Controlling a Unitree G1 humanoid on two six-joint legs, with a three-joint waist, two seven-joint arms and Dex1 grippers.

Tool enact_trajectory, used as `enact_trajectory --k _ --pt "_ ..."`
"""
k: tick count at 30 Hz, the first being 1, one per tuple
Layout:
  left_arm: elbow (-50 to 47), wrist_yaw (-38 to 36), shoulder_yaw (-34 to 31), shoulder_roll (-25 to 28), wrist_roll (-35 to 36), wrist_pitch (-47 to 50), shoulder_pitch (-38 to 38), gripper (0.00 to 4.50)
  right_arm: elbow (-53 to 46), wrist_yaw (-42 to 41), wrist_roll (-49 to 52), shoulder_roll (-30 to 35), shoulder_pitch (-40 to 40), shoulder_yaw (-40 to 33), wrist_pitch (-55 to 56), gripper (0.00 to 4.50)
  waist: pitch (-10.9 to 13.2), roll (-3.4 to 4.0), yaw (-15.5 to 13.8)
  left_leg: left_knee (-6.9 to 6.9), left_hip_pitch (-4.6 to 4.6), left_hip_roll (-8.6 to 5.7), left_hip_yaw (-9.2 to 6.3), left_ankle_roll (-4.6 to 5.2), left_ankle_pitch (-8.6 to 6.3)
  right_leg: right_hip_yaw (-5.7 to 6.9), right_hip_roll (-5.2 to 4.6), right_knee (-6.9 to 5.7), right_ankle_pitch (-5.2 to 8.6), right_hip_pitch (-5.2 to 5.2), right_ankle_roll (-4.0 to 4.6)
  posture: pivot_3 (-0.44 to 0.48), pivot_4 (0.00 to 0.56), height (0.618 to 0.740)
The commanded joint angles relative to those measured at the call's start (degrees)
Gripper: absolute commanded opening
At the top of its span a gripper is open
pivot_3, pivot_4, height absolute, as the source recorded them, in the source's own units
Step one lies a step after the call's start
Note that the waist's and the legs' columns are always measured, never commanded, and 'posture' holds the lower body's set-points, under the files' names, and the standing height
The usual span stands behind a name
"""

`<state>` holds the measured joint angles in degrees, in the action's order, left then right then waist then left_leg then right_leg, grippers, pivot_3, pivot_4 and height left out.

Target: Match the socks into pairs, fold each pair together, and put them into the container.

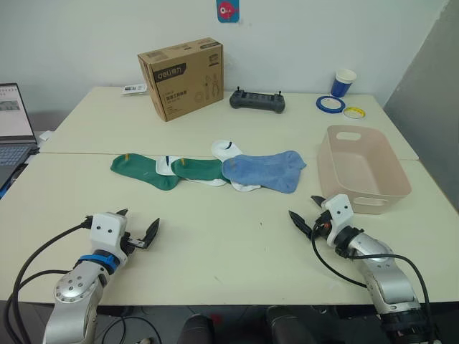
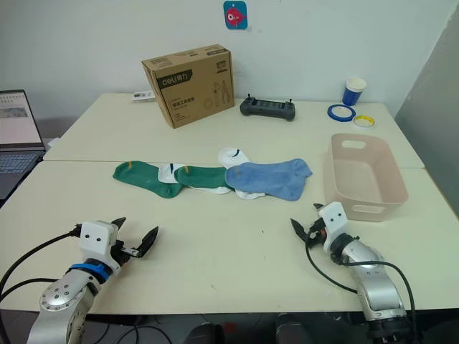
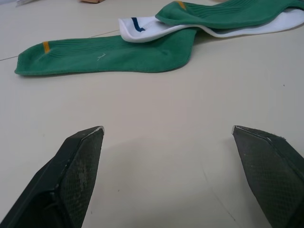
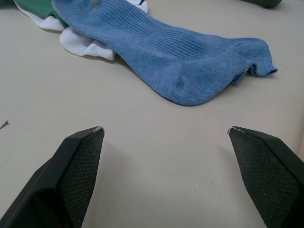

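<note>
Across the table's (image 1: 215, 244) middle lie overlapping green, white and blue socks (image 1: 208, 168); nearer, left gripper (image 1: 138, 231) and right gripper (image 1: 307, 213) hover spread, beige tub (image 1: 373, 192) rightward.

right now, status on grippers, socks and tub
Left gripper and right gripper open, empty, low over table. Socks overlapping in a row mid-table, unpaired. Container empty on the right. Nothing blocking.
</note>
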<state>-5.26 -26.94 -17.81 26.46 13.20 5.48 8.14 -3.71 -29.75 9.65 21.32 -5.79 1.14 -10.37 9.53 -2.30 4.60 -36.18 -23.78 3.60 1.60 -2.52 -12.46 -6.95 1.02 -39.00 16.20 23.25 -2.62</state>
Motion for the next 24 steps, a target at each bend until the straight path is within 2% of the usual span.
enact_trajectory --k 1,15,19,24 --pt "-1.85 -0.29 -0.46 0.51 0.63 -0.66 -0.65 4.50 -2.60 0.46 -0.05 0.00 -0.54 -0.75 1.21 4.48 0.00 0.00 0.00 0.00 0.00 0.00 0.00 0.00 0.00 0.00 0.00 0.00 0.00 0.00 0.00 0.000 0.150 0.740" --pt "-4.21 -4.53 1.57 0.56 3.79 0.68 -4.11 4.50 -5.57 0.46 -1.08 0.29 -0.83 -0.79 0.91 4.48 0.00 0.00 -0.04 0.00 0.00 -0.01 0.00 0.00 0.00 -0.01 0.00 0.00 0.00 -0.01 0.00 0.000 0.150 0.740" --pt "-6.12 -5.99 4.59 0.15 5.26 2.67 -8.29 4.50 -6.75 0.34 -0.89 0.49 -1.39 -1.09 0.53 4.48 0.00 0.00 -0.06 0.00 -0.01 -0.01 -0.01 0.00 0.00 0.01 0.01 0.00 -0.01 -0.01 -0.01 0.000 0.150 0.740" --pt "-3.34 -6.22 11.62 -1.88 3.74 6.32 -18.77 4.50 -7.33 -0.17 -0.55 0.08 -2.69 -0.73 1.06 4.48 0.00 0.00 -0.45 -0.06 -0.01 -0.06 -0.02 0.00 0.01 -0.02 0.01 0.00 -0.07 -0.05 -0.11 0.000 0.150 0.740"
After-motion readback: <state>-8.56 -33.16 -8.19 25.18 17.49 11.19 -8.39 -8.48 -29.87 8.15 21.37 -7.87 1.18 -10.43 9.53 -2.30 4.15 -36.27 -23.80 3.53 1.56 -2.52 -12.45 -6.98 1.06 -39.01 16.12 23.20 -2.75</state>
